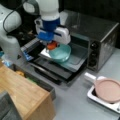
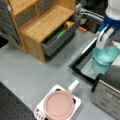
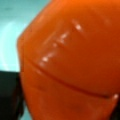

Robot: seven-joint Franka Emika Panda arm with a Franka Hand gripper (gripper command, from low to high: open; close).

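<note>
One orange thing [image 1: 52,45], smooth and glossy, fills the wrist view [image 3: 70,60], so the hand [image 1: 51,44] looks clenched on it, right over the teal bowl [image 1: 60,53] on the open oven door [image 1: 68,65]. Looks like hard, light plastic, probably slippery, so I'd grip across its widest part. Pink pan [image 2: 59,104] sits well apart on the counter [image 2: 25,70]
</note>
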